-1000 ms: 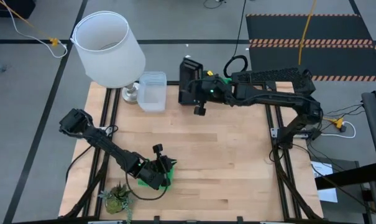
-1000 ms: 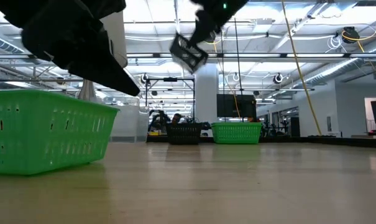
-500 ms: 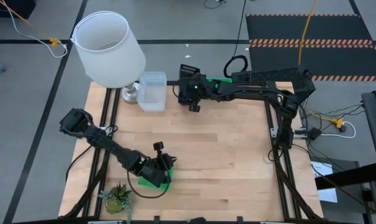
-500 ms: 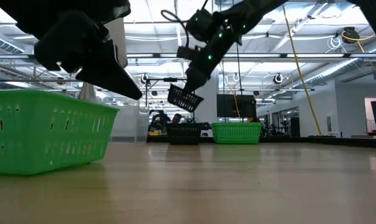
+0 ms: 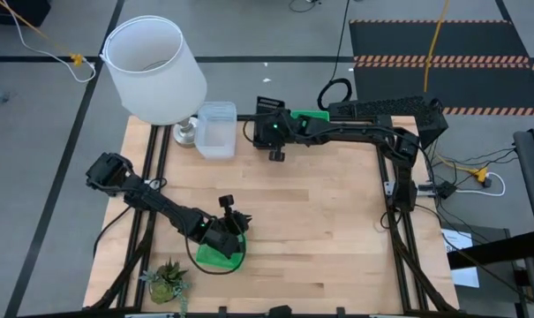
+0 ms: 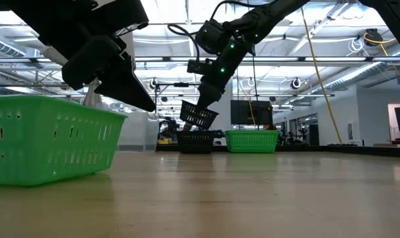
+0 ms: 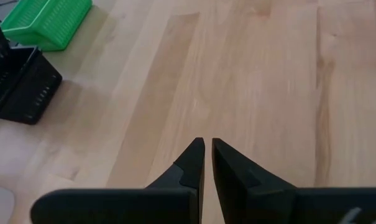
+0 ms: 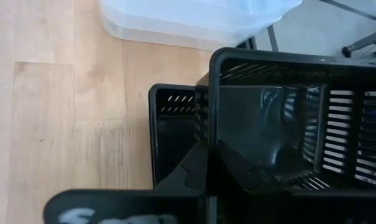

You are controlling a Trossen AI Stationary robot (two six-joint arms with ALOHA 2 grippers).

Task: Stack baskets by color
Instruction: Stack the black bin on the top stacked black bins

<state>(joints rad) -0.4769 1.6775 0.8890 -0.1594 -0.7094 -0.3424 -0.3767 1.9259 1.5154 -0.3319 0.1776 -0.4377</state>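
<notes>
The right gripper point(image 6: 201, 109) is clamped on a black basket point(image 6: 198, 116), tilted just above another black basket point(image 6: 195, 141) — near the table's far edge. The left gripper point(image 7: 207, 152), nearly closed, holds nothing above a green basket point(image 5: 221, 254).

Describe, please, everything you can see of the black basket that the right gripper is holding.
The black basket is a small rectangular tray of dark plastic with slotted, perforated walls and a smooth rim. The right gripper is shut on one wall, holding the basket tilted in the air near the table's far edge. It hangs directly above a second black basket resting on the wood, not yet nested into it. The clear baskets sit just beyond, and a green basket stands beside the lower black one.
</notes>
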